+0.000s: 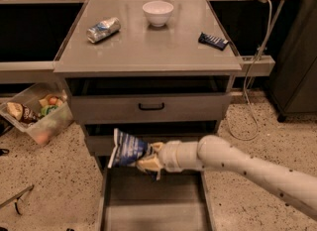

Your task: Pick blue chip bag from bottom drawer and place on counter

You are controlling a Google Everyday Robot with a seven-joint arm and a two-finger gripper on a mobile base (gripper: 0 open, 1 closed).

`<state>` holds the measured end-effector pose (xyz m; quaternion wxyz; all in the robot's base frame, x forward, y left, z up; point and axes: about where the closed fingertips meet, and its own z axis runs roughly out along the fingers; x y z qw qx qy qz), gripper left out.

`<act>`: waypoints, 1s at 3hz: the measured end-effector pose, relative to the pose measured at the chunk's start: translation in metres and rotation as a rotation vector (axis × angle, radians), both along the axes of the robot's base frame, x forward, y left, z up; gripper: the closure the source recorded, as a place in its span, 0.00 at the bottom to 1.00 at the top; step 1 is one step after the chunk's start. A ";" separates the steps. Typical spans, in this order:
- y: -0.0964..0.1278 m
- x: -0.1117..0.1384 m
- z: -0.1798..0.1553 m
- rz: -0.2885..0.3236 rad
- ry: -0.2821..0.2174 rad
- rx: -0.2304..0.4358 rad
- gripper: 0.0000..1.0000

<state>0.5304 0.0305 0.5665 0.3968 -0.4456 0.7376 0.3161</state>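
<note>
Gripper: in front of the cabinet, above the open bottom drawer, fingers pinching the right edge of the blue chip bag. Bag: held in the air above the drawer floor, level with the middle drawer front. Counter: bears crushed can, white bowl, dark bar wrapper.

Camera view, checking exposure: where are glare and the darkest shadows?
Camera view: soft glare on the counter near the white bowl; black shadow in the side bays; the gripper, shut on the blue chip bag above the bottom drawer, is evenly lit.
</note>
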 end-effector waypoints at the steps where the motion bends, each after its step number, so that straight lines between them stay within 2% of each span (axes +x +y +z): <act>1: 0.013 0.021 0.105 0.056 -0.053 0.065 1.00; 2: 0.013 0.021 0.105 0.056 -0.053 0.065 1.00; 3: 0.017 0.023 0.163 0.075 -0.139 0.066 1.00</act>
